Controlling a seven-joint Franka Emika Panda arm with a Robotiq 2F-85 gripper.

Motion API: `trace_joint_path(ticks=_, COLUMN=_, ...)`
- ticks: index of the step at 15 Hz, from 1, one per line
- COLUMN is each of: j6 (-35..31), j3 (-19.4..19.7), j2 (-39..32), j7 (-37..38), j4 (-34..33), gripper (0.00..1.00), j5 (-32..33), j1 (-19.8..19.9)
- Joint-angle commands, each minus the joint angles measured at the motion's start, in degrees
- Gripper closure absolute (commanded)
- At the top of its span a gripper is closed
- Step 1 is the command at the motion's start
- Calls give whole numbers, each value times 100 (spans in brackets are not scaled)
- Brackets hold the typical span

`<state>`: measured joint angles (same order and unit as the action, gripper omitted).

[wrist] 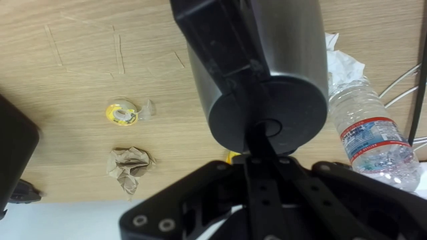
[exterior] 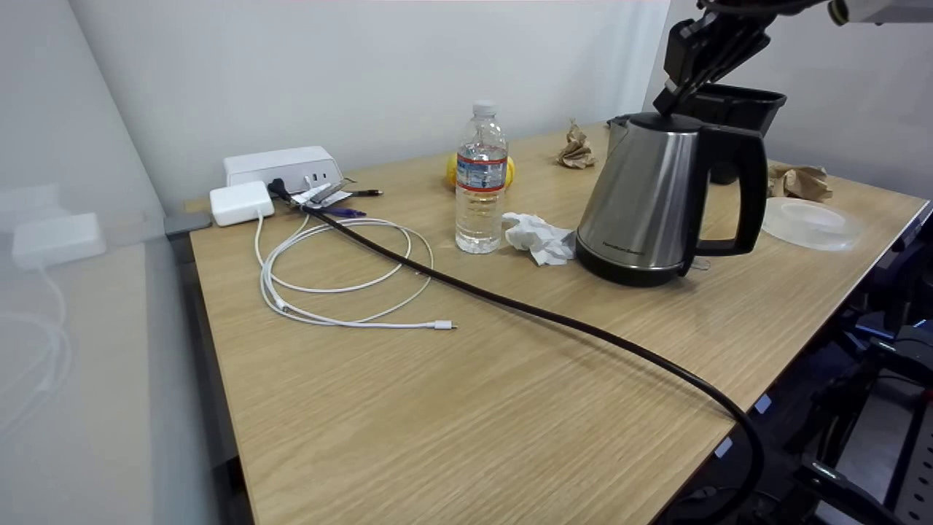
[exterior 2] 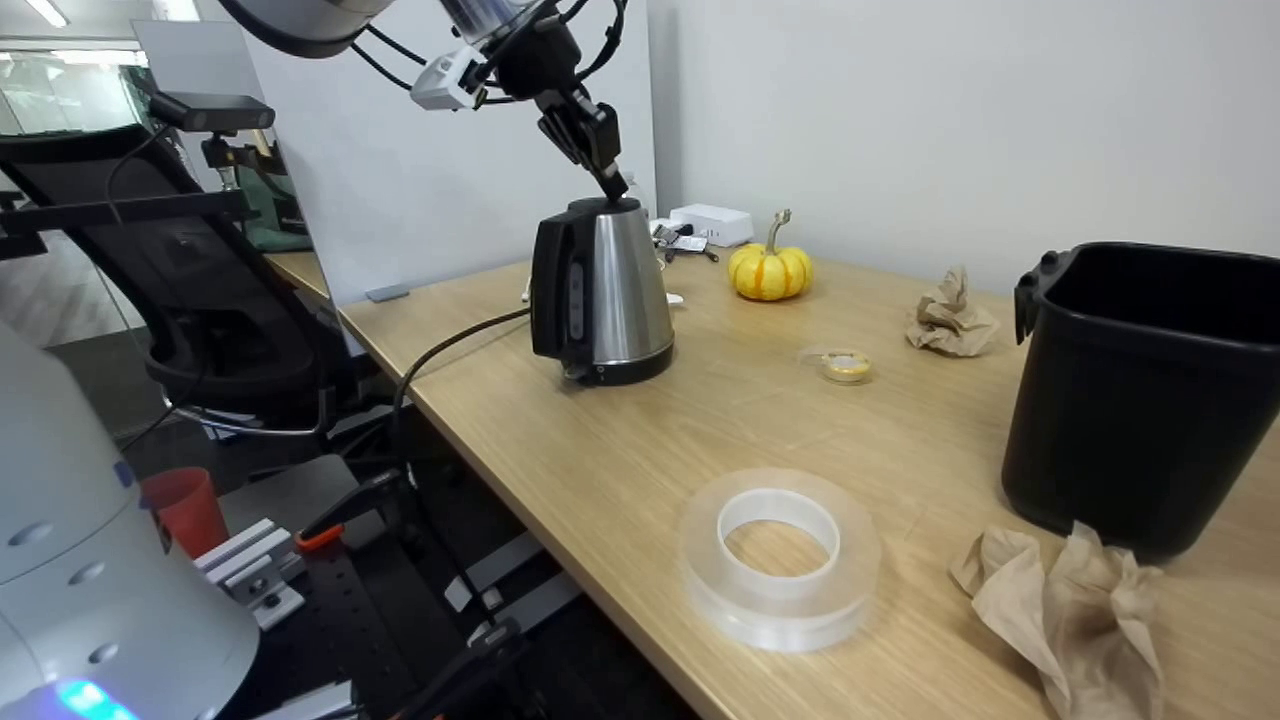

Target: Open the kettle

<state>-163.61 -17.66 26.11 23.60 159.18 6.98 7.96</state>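
The brushed-steel kettle (exterior: 638, 197) stands upright on the table, and it also shows in an exterior view (exterior 2: 635, 290) and in the wrist view (wrist: 297, 43). Its black lid (wrist: 300, 110) lies flat and closed, with a round ring mark on it. The black loop handle (exterior: 751, 193) points away from the water bottle. My gripper (wrist: 262, 140) has its fingers together, with nothing seen between them. The fingertips, also in both exterior views (exterior: 665, 103) (exterior 2: 612, 187), are right at the lid top near the ring. I cannot tell whether they touch it.
A water bottle (exterior: 481, 182) and white crumpled paper (exterior: 539, 237) stand beside the kettle. A black bin (exterior 2: 1140, 400), tape roll (exterior 2: 780, 560), small tape (exterior 2: 846, 366), pumpkin (exterior 2: 770, 270) and brown paper (exterior 2: 950, 318) are on the table. A black cable (exterior: 510, 305) crosses it.
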Motion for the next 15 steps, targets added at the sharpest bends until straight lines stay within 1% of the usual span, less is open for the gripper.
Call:
trace_joint_path(ticks=1, j6=181, j3=-12, j2=17, j7=-88, j4=-3, gripper=100, j5=61, j1=-18)
trace_joint_path(ticks=15, j6=349, j3=-21, j2=29, j7=-113, j4=-20, gripper=100, j5=62, j1=-70)
